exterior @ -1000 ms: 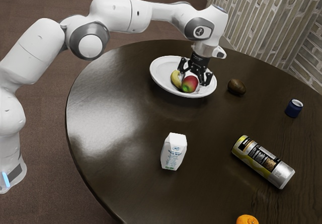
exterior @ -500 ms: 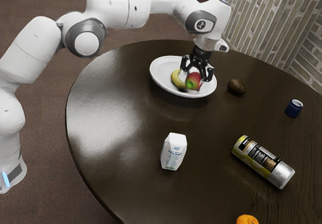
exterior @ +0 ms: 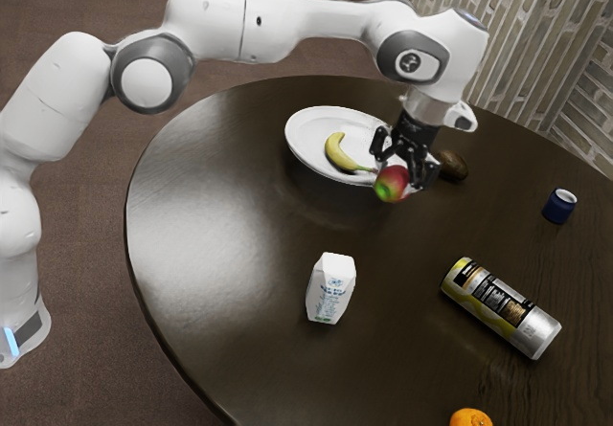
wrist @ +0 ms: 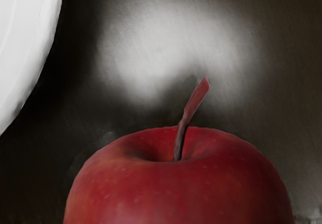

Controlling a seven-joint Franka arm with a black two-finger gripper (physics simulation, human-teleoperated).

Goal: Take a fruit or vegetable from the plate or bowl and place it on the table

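1. Lifted out and shifted past the plate's (exterior: 305,129) rim since the earlier frame, a red apple (exterior: 391,185) traveled with the gripper (exterior: 400,168), while a banana (exterior: 340,154) remained in the dish.

2. Both fingers were closed on the apple, one on each side, and it hung aloft, green-tinged end turned away from the hand. The wrist view put the fruit just beyond the plate's edge, above the dark table (exterior: 230,215); how high it hung could not be told.

3. Picking appeared finished and the carry well along, with only the placing left. The plate sat toward the table's far edge, a brown fruit (exterior: 454,166) just beside it, partly behind the gripper. Farther toward the near edge stood a white carton (exterior: 329,288), with a can (exterior: 503,308) lying on its side and an orange (exterior: 470,417) closer still to that edge. A blue jar (exterior: 559,207) stood to the right of the brown fruit.

4. Next, by all appearances, came a short move farther from the plate's rim, then a slow, straight descent until the apple met the wood, and only then a release. Let go too high or too near the rim, the round fruit could have rolled, or knocked against the dish or its brown neighbor.
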